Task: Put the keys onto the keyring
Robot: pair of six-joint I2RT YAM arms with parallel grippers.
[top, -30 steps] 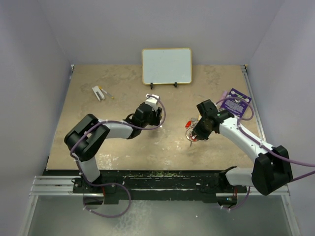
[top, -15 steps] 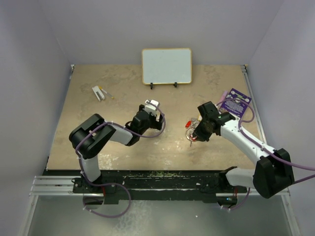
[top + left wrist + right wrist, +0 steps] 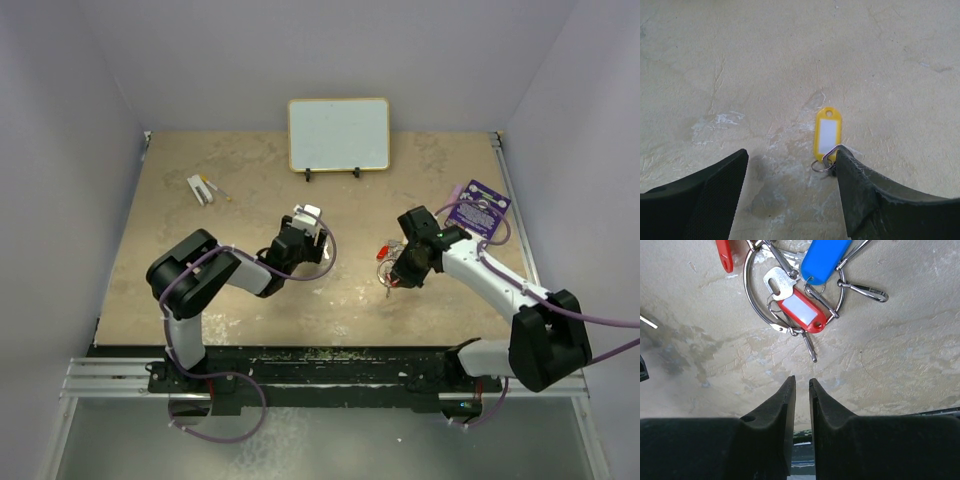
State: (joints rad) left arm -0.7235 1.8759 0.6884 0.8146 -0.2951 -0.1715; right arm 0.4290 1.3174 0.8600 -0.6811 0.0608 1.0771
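Left pincer (image 3: 791,156) spread wide; yellow key tag (image 3: 828,134) on table (image 3: 740,60), beside one finger.

Four coloured key tags show in all. One yellow tag (image 3: 828,133) lies just ahead of the left hand (image 3: 790,157), with one small split ring (image 3: 821,166) at its near end, against that hand's right finger. Three more lie ahead of the right hand (image 3: 801,382): a red tag (image 3: 802,312) straight ahead, a second red tag (image 3: 725,252) farther left, and one blue tag (image 3: 825,260). Among them are one large keyring (image 3: 746,285) and one plainly visible silver key (image 3: 776,282). Far beyond both hands, the counter (image 3: 159,246) carries one whiteboard (image 3: 338,134); one purple card (image 3: 477,213) lies beside the right arm.
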